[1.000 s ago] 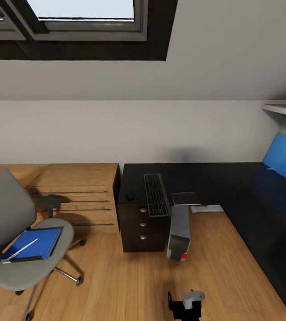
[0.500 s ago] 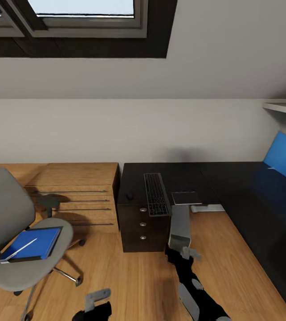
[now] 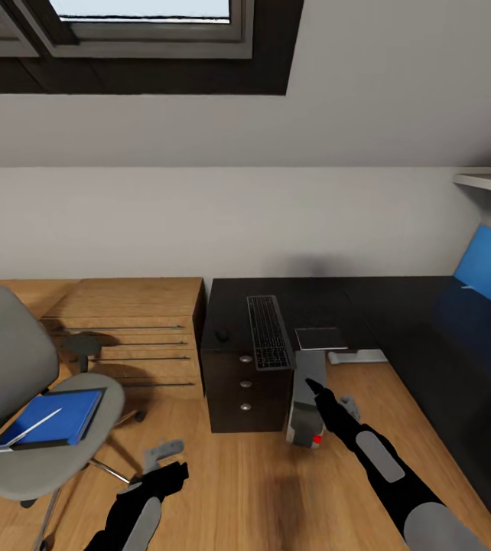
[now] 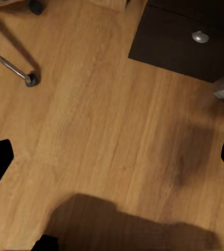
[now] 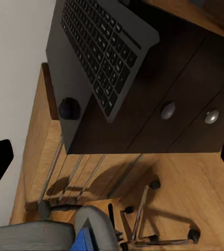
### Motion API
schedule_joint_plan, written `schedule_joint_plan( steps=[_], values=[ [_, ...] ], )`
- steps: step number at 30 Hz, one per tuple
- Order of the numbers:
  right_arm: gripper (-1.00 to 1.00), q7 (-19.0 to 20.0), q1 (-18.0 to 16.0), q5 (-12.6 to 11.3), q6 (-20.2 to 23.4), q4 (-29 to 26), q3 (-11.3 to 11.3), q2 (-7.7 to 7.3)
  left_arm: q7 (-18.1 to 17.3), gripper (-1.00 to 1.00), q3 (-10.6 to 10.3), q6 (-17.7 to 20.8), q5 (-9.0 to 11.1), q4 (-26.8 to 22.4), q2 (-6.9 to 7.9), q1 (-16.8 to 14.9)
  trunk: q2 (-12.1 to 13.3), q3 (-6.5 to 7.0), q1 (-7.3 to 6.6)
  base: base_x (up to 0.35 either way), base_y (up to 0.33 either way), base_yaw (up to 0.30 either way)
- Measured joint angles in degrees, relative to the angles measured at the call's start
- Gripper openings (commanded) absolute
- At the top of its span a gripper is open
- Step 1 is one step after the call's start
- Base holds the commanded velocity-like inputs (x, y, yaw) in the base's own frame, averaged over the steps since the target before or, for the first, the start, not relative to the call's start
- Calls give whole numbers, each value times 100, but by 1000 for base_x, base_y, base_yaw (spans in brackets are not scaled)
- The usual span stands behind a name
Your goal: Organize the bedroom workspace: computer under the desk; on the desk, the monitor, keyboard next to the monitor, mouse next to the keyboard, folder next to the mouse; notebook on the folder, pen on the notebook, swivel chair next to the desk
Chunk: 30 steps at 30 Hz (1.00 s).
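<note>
Black fingers of the right gripper [image 3: 330, 398] stand apart, empty, just in front of the computer [image 3: 307, 398]; beyond it the keyboard [image 3: 268, 333] overhangs the desk [image 3: 398, 321] edge, the mouse [image 3: 221, 334] beside it. Near the left gripper [image 3: 165, 459], whose state I cannot tell, the swivel chair [image 3: 16, 383] holds the folder [image 3: 50, 417], with the pen [image 3: 30, 428] on top.

My head cam looks down from high at desk [image 3: 276, 306] and swivel chair [image 3: 39, 428]. Left wrist faces floor [image 4: 107, 130] close; right wrist shares keyboard [image 5: 99, 47] with head.
</note>
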Motion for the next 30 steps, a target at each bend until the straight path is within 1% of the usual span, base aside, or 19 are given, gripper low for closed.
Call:
schedule_joint_plan(
  steps=[1, 2, 5, 8, 11, 18, 24, 25, 30],
  values=[
    [100, 37, 3, -1, 54, -1, 0, -23, 0, 100, 8, 0, 21, -109, 80, 0, -40, -18, 22, 0, 0, 0],
    [100, 59, 5, -1, 87, -1, -3, -41, 0, 100, 14, 3, 25, -198, 120, -1, -80, -36, 44, 0, 0, 0],
    [100, 94, 12, -13, 137, -10, 0, -122, 7, 100, 22, 12, 30, -333, 193, -1, -201, -90, 110, 0, 0, 0],
    [100, 102, 14, -25, 181, -17, 2, -141, 15, 100, 19, 13, 35, -356, 200, -1, -321, -144, 176, 0, 0, 0],
    [100, 110, 17, -29, 318, -26, 3, -148, 18, 100, 17, 14, 37, -364, 202, -1, -442, -198, 242, 0, 0, 0],
    [100, 129, 18, -36, 361, -31, 11, -142, 26, 100, 7, 7, 37, -352, 188, -1, -723, -324, 396, 0, 0, 0],
    [100, 255, 18, -35, 446, -52, 10, -149, 27, 100, 8, 6, 37, -350, 187, -1, -964, -432, 528, 0, 0, 0],
    [100, 284, 18, -22, 684, -66, 20, -143, 27, 100, 8, 6, 42, -350, 188, -2, -1004, -450, 550, 0, 0, 0],
    [100, 291, 16, -23, 752, -68, 16, -142, 27, 100, 8, 6, 45, -350, 187, -1, -1205, -540, 660, 0, 0, 0]
  ],
)
